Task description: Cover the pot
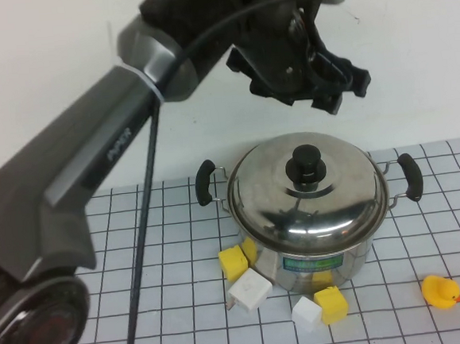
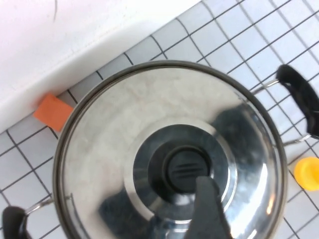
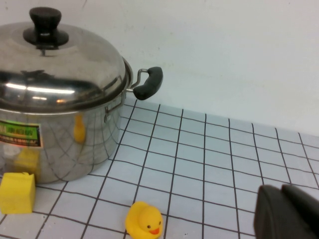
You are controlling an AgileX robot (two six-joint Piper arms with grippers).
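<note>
Left end effector hovering released above lid, which is sitting on pot mid-surface. Risk: lid seating off-centre, slipping. Right end effector parking near duck; grip closed, empty.

Pot: centre of the table, near the back wall
Lid: on the pot
Left gripper: in the air above the lid
Right gripper: well above the table, to the pot's right
Blocks: against the pot's front and front-left
Duck: front right of the pot, apart from it
</note>
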